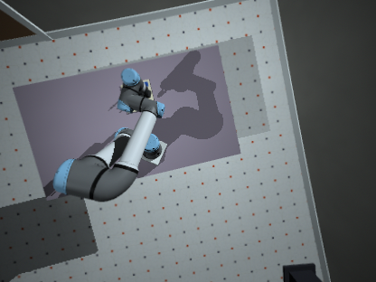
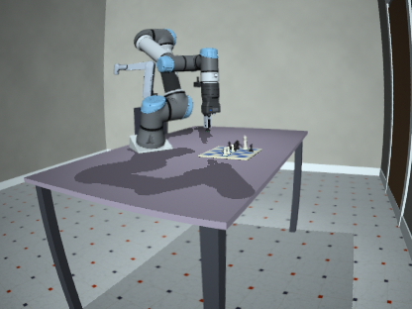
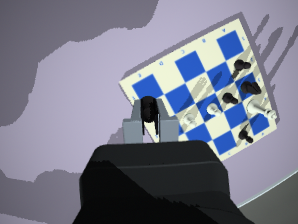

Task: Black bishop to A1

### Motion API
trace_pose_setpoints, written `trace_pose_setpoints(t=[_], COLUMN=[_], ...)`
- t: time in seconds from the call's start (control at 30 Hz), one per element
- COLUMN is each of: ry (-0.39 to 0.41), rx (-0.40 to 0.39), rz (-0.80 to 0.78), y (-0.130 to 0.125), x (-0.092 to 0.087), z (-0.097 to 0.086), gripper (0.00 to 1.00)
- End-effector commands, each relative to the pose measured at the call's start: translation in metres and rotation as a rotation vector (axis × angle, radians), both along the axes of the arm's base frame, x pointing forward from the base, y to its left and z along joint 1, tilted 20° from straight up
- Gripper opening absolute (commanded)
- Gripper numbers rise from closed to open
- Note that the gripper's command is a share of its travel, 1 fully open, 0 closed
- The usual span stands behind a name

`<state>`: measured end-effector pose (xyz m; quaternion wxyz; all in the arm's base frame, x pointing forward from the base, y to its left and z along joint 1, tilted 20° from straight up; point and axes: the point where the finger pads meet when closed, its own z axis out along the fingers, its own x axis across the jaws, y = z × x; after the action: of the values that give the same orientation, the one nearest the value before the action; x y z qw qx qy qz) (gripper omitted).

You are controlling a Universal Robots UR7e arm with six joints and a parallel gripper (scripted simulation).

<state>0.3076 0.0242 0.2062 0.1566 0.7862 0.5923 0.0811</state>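
The chessboard [image 3: 200, 90] has small marks along its edge, and some of them are legible as letters.

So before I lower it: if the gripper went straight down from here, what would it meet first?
Probably the chessboard's near corner or the bare table just beside it; depth is unclear. The gripper holds the black bishop.
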Motion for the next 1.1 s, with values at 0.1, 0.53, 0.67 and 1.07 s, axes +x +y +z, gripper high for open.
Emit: trace_pose_setpoints(t=[0.1,0.53,0.67,1.07], ry=[0.012,0.051,0.061,0.068], rx=[-0.013,-0.07,-0.097,-0.143], rz=[0.05,0.238,0.314,0.43], y=[0.016,0.08,0.106,0.146], x=[0.002,-0.004,-0.01,-0.023], z=[-0.002,-0.016,-0.021,-0.03], gripper=[0.0,0.0,0.0,0.0])
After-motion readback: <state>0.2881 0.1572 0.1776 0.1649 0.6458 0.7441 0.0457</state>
